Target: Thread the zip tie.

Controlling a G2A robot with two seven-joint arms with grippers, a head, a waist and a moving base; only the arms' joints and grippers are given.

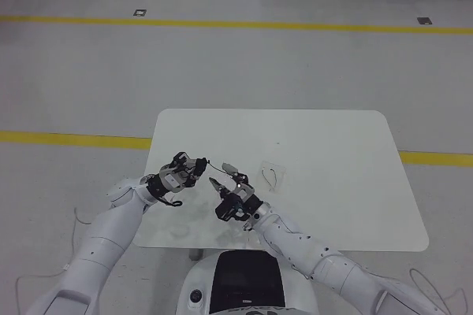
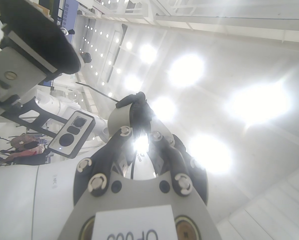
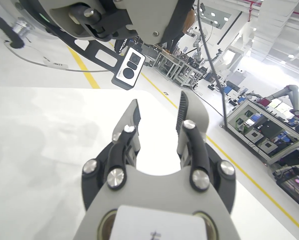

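Note:
My left gripper [image 1: 197, 165] hovers over the near left part of the white table [image 1: 339, 157], shut on a thin black zip tie [image 1: 214, 167]. The strap sticks out towards my right gripper [image 1: 223, 176]. In the left wrist view the left gripper [image 2: 138, 98] points up at the ceiling, and the zip tie [image 2: 97, 91] runs out sideways from its tips. My right gripper [image 3: 159, 108] is open with nothing between its fingers. It sits just beside and below the left one. A thin black line [image 3: 212, 71] runs down from the left gripper [image 3: 139, 1] and looks like the strap.
A dark looped strip [image 1: 274, 175] on a clear, pale square lies on the table to the right of both grippers. A yellow floor line [image 1: 63, 139] runs behind the table. Racks and machines [image 3: 262, 131] stand far off.

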